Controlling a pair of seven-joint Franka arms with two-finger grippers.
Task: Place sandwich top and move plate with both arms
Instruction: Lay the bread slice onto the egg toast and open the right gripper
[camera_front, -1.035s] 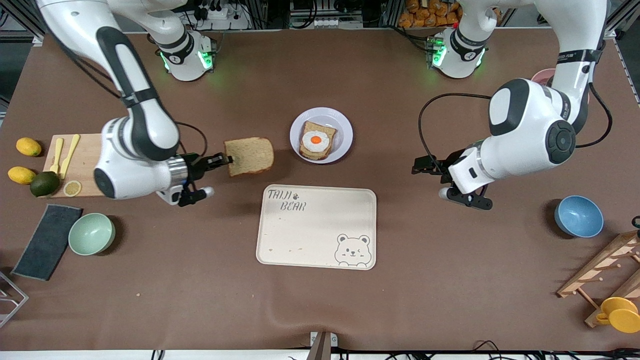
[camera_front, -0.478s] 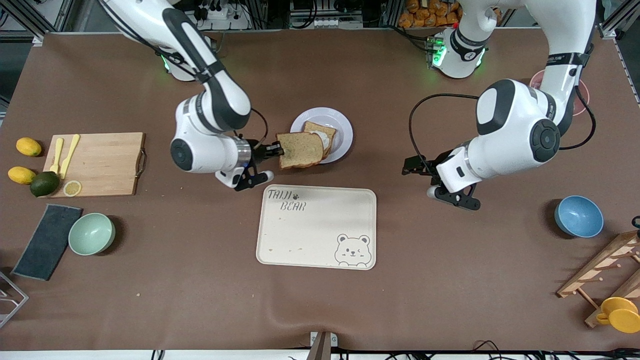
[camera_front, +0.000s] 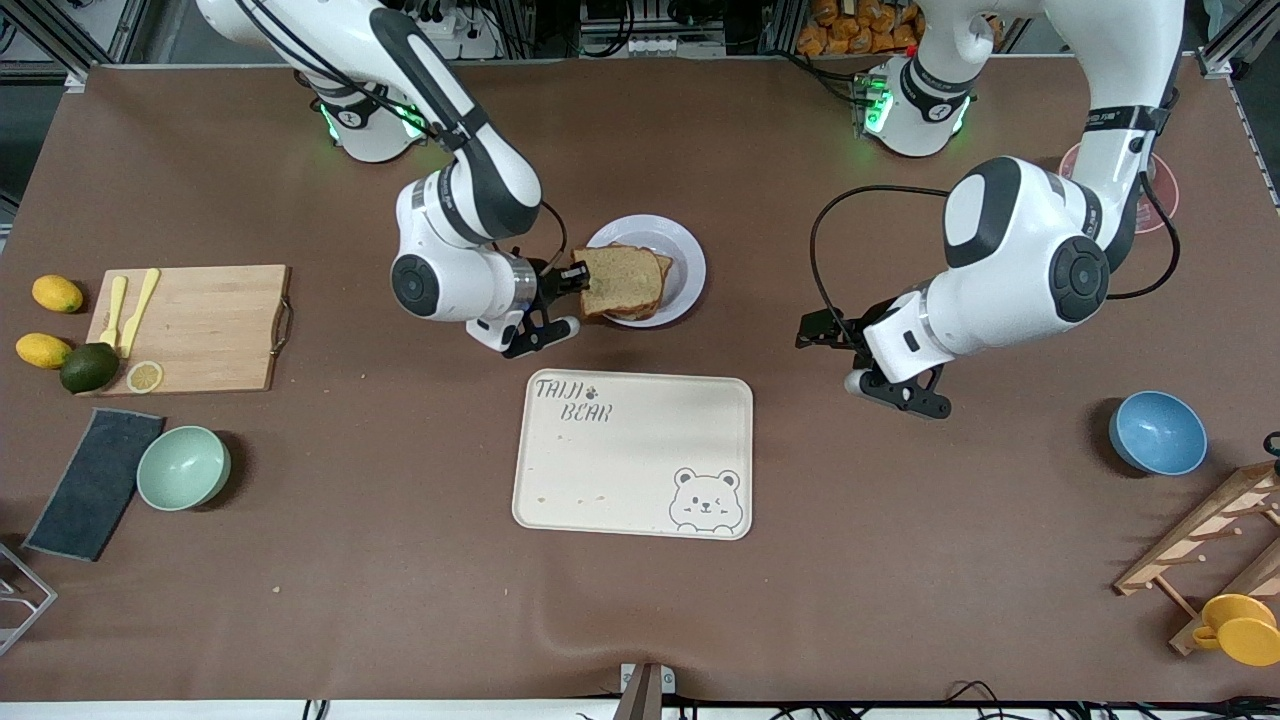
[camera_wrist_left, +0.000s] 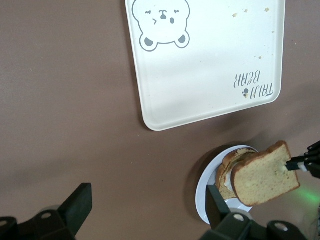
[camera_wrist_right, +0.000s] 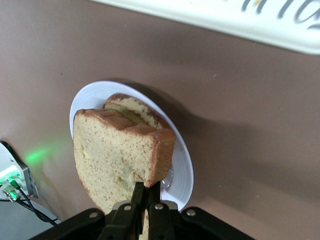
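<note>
My right gripper (camera_front: 575, 278) is shut on one edge of the sandwich top (camera_front: 620, 280), a plain brown bread slice. It holds the slice flat over the plate (camera_front: 691, 262), covering the lower slice (camera_front: 664, 268); the egg is hidden. In the right wrist view the fingers (camera_wrist_right: 147, 192) pinch the slice (camera_wrist_right: 112, 155) above the plate (camera_wrist_right: 184, 167) and the lower slice (camera_wrist_right: 132, 107). My left gripper (camera_front: 814, 335) is open and empty over bare table, toward the left arm's end from the plate. Its view shows the plate (camera_wrist_left: 204, 190), the held slice (camera_wrist_left: 265, 175) and its own spread fingers (camera_wrist_left: 80, 205).
The cream bear-print tray (camera_front: 632, 455) lies nearer the front camera than the plate. A cutting board (camera_front: 190, 328) with fruit and a mint-green bowl (camera_front: 183, 467) are at the right arm's end. A blue bowl (camera_front: 1157, 432) and a wooden rack (camera_front: 1215, 535) are at the left arm's end.
My right gripper has carried the bread slice from beside the cutting board to over the plate, covering the egg. My left gripper has edged slightly toward the plate.
</note>
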